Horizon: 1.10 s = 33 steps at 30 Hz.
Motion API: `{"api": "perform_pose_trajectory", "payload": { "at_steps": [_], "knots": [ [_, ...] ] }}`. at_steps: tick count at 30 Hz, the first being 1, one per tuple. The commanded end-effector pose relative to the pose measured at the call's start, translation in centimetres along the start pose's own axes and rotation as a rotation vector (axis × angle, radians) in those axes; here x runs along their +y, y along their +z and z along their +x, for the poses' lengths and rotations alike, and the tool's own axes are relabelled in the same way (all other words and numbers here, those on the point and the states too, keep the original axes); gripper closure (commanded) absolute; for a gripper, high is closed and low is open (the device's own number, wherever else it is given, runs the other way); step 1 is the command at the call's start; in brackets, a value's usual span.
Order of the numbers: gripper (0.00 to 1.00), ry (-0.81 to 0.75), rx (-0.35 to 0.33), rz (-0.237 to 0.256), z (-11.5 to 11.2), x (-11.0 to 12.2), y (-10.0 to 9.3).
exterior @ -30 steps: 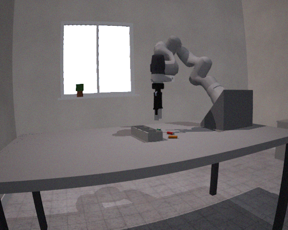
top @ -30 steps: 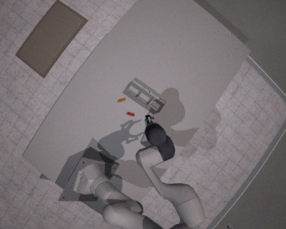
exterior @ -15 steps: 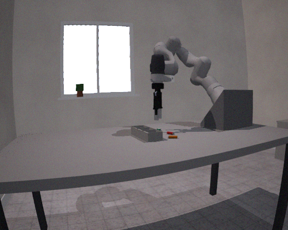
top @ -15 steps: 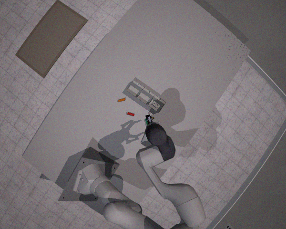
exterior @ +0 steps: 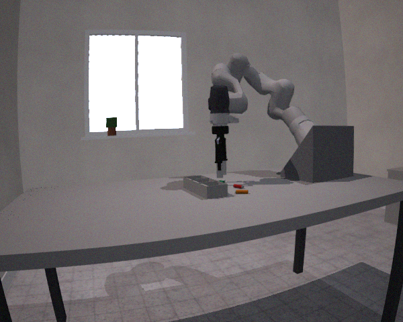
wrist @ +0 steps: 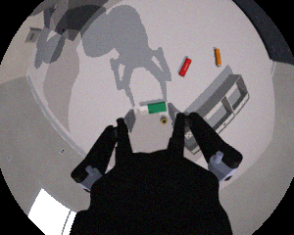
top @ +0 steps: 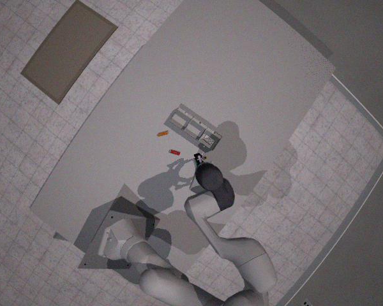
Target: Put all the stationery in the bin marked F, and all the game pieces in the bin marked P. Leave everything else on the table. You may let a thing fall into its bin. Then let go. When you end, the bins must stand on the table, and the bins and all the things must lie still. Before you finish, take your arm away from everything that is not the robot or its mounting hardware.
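Observation:
My gripper is open and empty, pointing down just above the table. Right below its fingertips lies a small green and white piece, with a tiny yellowish thing beside it. A red piece and an orange piece lie farther out on the table. A row of three grey bins stands close to the gripper; the end bin nearest it holds a white spotted piece. I cannot read the bins' letters.
The arm's grey base block stands at the table's back right. In the overhead view the arm's wrist hides part of the green piece. Shadows of the arm fall across the table near the bins.

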State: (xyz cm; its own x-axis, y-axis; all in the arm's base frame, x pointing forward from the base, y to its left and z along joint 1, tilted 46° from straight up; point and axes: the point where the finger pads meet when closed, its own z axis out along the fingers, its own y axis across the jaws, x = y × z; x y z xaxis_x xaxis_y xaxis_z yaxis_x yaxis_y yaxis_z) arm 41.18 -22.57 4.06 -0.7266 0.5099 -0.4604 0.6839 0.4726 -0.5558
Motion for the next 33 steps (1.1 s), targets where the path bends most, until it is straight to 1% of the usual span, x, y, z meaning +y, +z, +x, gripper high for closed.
{"api": "perform_pose_trajectory", "payload": {
  "at_steps": [1, 3, 7, 18, 33],
  "knots": [
    [0.48, -0.001, -0.005, -0.012, -0.2, 0.5, 0.9],
    [0.48, -0.001, -0.005, -0.012, -0.2, 0.6, 1.7],
    [0.48, -0.001, -0.005, -0.012, -0.2, 0.7, 1.8],
    [0.48, -0.001, -0.005, -0.012, -0.2, 0.6, 3.0],
    [0.48, -0.001, -0.005, -0.012, -0.1, 0.5, 3.0]
  ]
}}
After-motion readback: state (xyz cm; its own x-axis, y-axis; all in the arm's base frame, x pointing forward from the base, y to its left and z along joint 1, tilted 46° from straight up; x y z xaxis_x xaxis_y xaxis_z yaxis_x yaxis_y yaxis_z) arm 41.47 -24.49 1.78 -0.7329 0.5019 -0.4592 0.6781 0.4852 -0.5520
